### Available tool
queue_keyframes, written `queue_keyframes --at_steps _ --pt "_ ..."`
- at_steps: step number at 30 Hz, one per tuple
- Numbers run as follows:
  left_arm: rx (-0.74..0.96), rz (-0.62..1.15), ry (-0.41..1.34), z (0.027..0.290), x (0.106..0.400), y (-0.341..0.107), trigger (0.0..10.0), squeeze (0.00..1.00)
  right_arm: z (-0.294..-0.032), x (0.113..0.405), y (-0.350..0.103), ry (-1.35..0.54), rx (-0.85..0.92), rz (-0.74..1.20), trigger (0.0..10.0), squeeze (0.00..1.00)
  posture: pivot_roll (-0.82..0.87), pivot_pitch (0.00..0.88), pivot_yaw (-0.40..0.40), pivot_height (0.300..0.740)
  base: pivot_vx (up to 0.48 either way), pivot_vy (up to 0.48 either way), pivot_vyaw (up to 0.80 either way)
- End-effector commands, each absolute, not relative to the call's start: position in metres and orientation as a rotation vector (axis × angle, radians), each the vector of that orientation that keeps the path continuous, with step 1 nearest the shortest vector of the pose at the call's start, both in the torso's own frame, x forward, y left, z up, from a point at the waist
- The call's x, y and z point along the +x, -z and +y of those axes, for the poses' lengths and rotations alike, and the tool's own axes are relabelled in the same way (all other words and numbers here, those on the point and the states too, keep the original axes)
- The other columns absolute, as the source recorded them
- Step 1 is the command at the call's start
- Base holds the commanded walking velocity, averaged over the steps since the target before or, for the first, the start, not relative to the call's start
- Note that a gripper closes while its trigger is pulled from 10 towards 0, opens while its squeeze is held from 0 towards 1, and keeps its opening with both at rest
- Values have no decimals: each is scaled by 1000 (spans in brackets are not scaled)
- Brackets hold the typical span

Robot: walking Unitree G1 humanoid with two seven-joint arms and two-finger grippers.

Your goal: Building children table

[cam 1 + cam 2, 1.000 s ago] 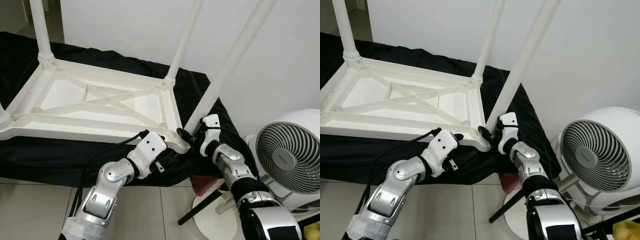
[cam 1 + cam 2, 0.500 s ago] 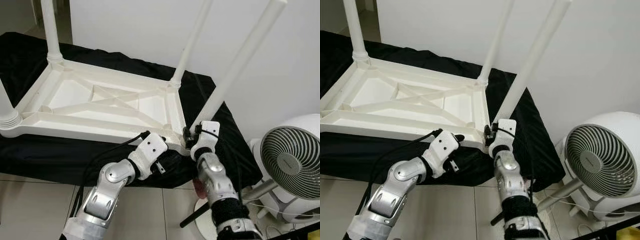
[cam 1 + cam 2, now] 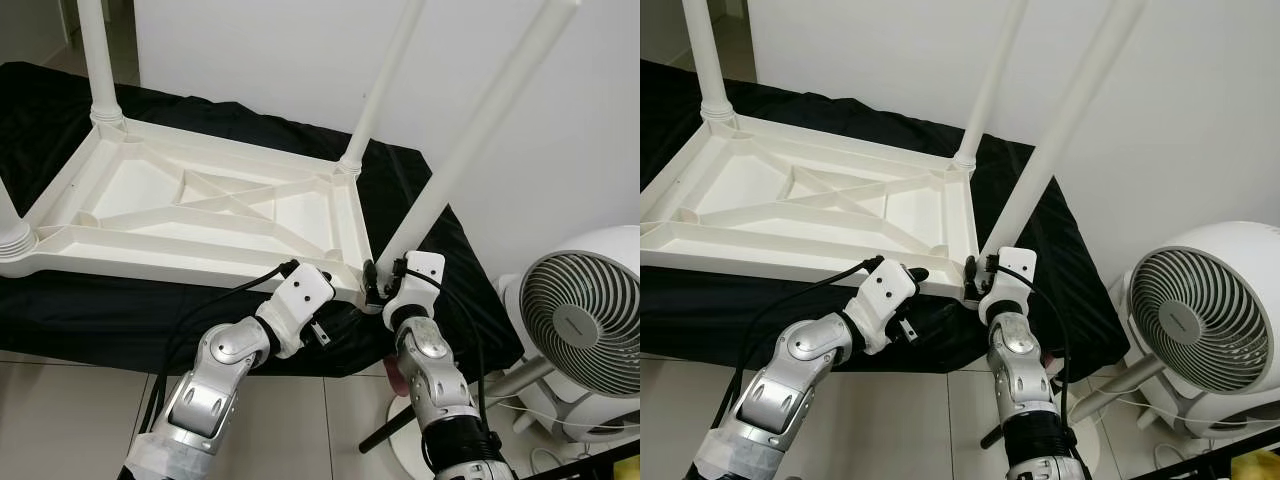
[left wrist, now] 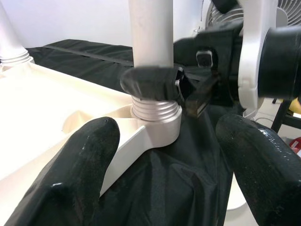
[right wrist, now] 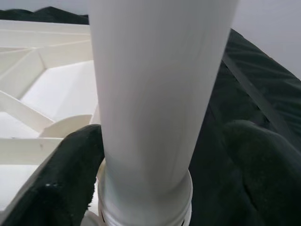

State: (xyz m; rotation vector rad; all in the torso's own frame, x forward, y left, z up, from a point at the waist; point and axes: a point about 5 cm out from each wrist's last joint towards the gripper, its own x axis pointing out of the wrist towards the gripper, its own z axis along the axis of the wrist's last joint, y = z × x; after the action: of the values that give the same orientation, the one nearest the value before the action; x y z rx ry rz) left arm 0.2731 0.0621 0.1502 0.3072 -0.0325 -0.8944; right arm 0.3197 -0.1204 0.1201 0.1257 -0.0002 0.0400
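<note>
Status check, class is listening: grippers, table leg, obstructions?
Right gripper open around table leg at its threaded base. Left gripper open beside the tabletop corner socket. Fan close on the right.

Head stereo pair looks down over upturned table (image 3: 200, 205); both wrist cameras close on near-corner leg (image 4: 149, 35), from the robot's side.

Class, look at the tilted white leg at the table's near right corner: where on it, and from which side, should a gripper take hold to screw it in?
Grip the tilted leg low on its smooth round shaft, just above the threaded collar, from the robot's side, jaws straddling it. The right gripper sits there.
</note>
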Motion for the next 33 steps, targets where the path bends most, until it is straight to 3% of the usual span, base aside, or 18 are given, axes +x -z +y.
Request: queue_keyframes --at_steps 1,2,4,5,9,15,25,26,27,29,30,33 --pt "305 -50 867 57 275 -153 10000 0 -132 319 -119 -33 116 7 10000 1000 153 0 -219 740 0 0 0" --pt "305 -52 866 58 276 -154 10000 0 -137 320 -119 -110 93 6 10000 569 155 0 -220 740 0 0 0" --pt "305 -53 866 58 276 -154 10000 0 -140 321 -119 -144 84 5 10000 569 155 0 -220 740 0 0 0" --pt "307 -54 866 58 277 -154 10000 0 -143 322 -118 -189 104 11 10000 0 154 0 -219 740 0 0 0" --pt "309 -54 867 57 277 -154 10000 0 -150 325 -118 -298 118 19 10000 0 153 0 -218 740 0 0 0" --pt "309 -58 872 56 278 -154 10000 0 -161 337 -115 -537 -30 61 10000 0 159 0 -215 740 0 0 0" --pt "313 -65 864 57 280 -157 10000 0 -146 350 -122 -688 -81 55 10000 0 173 0 -214 740 0 0 0" --pt "313 -66 863 57 281 -157 10000 0 -143 352 -122 -708 -89 65 9569 0 178 0 -217 740 0 0 0" --pt "312 -68 862 57 281 -158 10000 0 -142 354 -120 -712 -114 79 1216 0 181 0 -219 740 0 0 0" --pt "312 -68 862 57 281 -158 10000 0 -142 354 -120 -712 -114 79 1216 0 181 0 -219 740 0 0 0" --pt "312 -69 862 56 281 -158 10000 0 -141 355 -119 -719 -131 87 0 0 181 0 -219 740 0 0 0" --pt "310 -72 858 56 281 -158 10000 0 -141 355 -118 -730 -129 87 0 0 183 0 -223 740 0 0 0"
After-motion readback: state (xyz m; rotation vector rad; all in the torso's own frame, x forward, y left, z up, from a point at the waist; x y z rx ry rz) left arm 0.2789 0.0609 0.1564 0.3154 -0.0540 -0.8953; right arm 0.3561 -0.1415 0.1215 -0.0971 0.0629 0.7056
